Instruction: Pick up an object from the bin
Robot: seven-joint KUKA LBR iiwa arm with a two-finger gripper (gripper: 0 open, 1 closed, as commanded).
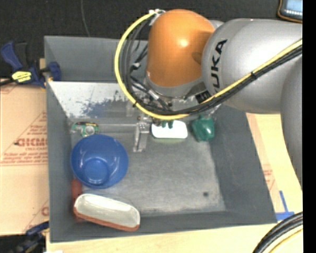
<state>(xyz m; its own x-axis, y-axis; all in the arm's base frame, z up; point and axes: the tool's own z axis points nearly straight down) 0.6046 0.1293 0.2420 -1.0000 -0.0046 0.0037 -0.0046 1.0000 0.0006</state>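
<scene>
My gripper [140, 141] hangs below the arm's orange cover, near the back wall of the bin and just above the floor. Immediately to its right lies a white flat block with green prongs on its top edge [169, 130]. Further right, partly under the arm, is a dark green rounded thing [203, 129]. A blue bowl [99, 161] stands upright to the gripper's lower left, a short gap away. Nothing shows in the gripper.
A long white oval thing with a red rim [106, 212] lies along the front left wall, with a small red piece [76, 186] beside the bowl. A small clear and green item [84, 127] rests by the back left wall. The arm covers the bin's back right.
</scene>
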